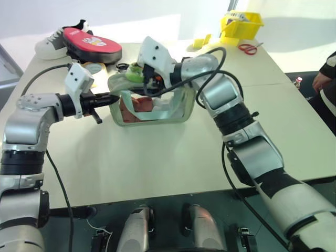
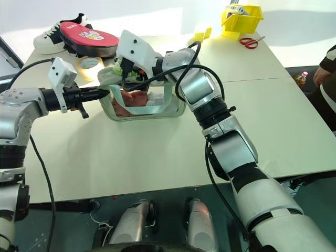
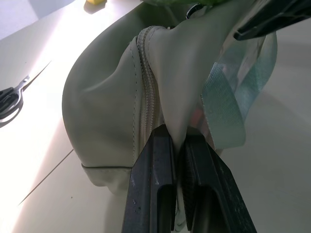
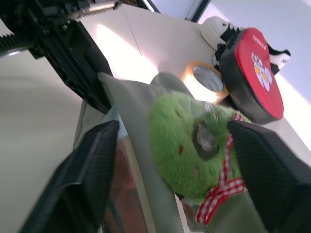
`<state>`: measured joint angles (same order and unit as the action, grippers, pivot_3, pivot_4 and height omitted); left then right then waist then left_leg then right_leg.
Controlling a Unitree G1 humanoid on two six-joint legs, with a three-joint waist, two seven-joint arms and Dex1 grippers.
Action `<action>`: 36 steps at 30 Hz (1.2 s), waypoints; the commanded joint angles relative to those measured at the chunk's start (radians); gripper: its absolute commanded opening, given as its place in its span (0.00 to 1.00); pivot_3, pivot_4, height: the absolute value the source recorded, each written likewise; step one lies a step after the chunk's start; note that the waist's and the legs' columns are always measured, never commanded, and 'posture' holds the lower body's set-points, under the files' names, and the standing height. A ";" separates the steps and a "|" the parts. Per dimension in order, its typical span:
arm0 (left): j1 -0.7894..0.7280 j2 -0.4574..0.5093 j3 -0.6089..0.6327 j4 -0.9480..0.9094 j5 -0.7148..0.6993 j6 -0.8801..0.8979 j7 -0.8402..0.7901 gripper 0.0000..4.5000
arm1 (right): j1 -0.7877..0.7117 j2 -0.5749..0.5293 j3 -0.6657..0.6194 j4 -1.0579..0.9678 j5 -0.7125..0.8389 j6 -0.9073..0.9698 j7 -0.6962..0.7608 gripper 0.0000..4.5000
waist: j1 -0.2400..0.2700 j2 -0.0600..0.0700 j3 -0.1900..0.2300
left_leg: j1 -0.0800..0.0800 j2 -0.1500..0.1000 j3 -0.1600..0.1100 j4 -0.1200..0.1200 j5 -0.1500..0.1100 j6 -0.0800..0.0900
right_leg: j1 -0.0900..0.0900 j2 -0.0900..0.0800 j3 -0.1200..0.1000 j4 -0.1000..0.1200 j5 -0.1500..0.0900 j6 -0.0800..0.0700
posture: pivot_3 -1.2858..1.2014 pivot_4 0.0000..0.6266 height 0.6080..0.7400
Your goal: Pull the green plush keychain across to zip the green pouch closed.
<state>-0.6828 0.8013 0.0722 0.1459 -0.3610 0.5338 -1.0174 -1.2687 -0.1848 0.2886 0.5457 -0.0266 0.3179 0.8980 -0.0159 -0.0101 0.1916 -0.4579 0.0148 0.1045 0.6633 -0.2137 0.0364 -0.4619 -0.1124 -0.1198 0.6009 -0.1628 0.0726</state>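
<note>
The pale green pouch (image 1: 178,109) stands on the table with red items showing through its clear window. My left gripper (image 1: 115,97) is shut on the fabric at the pouch's left end (image 3: 107,107), pinching it beside the zipper line; its fingers (image 3: 150,184) press together on the cloth. The green plush keychain (image 4: 180,145), fuzzy with a red-checked ribbon, sits on top of the pouch near that same left end (image 1: 135,72). My right gripper (image 4: 172,128) is open and straddles the plush, one finger on each side, with gaps to it.
A red oval case (image 1: 92,44), a sneaker (image 1: 48,44) and a tape roll (image 2: 88,63) lie behind the pouch. A yellow bin (image 1: 241,23), yellow blocks (image 1: 202,41) and scissors (image 1: 251,48) are at the far right. A person (image 1: 325,79) stands at the right edge.
</note>
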 commanded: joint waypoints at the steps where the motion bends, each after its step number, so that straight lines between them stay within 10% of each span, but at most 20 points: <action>1: -0.026 0.011 0.028 -0.025 -0.009 -0.013 0.004 0.00 | -0.039 0.005 -0.041 -0.011 0.020 -0.006 -0.013 0.34 | -0.002 0.000 0.000 | 0.000 0.000 0.000 0.000 0.000 0.000 | 0.000 0.000 0.000 0.000 0.000 0.000 | 0.52 0.24 1.00; 4: -0.026 0.010 0.026 -0.021 -0.008 -0.016 0.003 0.00 | -0.048 0.007 -0.086 -0.044 0.075 0.078 -0.005 0.01 | -0.001 0.000 0.000 | 0.000 0.000 0.000 0.000 0.000 0.000 | 0.000 0.000 0.000 0.000 0.000 0.000 | 0.52 0.24 1.00; 21: -0.050 0.004 0.000 0.027 0.006 -0.049 -0.015 0.00 | 0.018 -0.238 -0.216 -0.259 0.153 0.342 -0.143 0.01 | -0.001 0.000 0.000 | 0.000 0.000 0.000 0.000 -0.001 0.002 | 0.000 0.000 0.000 0.000 0.000 0.000 | 0.52 0.24 1.00; 36: 0.009 0.035 0.030 -0.027 0.001 -0.026 -0.008 0.00 | 0.295 -0.438 -0.149 -0.324 -0.076 0.173 -0.300 0.01 | 0.002 0.000 0.000 | 0.000 0.000 0.000 0.000 -0.002 0.003 | 0.000 -0.001 0.000 -0.001 0.000 0.000 | 0.52 0.24 1.00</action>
<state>-0.6751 0.8058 0.0595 0.1440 -0.3595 0.5003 -1.0381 -0.9778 -0.6057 0.1631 0.2529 -0.0659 0.5044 0.6449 -0.0142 -0.0099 0.1918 -0.4582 0.0151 0.1050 0.6630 -0.2152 0.0391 -0.4622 -0.1128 -0.1198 0.5997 -0.1627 0.0727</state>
